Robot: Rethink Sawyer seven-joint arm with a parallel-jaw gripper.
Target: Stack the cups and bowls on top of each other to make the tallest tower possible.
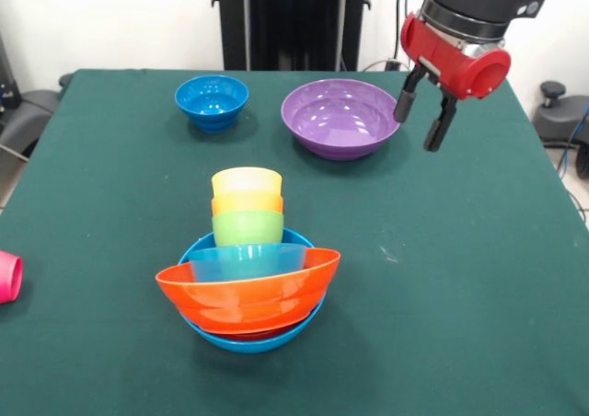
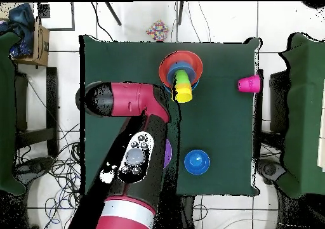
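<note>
Since the tower [image 1: 247,273] can take a wider piece, my end effector [image 1: 424,117] hangs open and empty beside the purple bowl [image 1: 340,117], ready to grasp its rim.

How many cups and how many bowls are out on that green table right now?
Cups: 4 (yellow cup, orange cup, green cup, pink cup)
Bowls: 5 showing (dark-blue bowl, purple bowl, small light-blue bowl, orange bowl, large light-blue bowl)
Total: 9; the stack may hide more.
</note>
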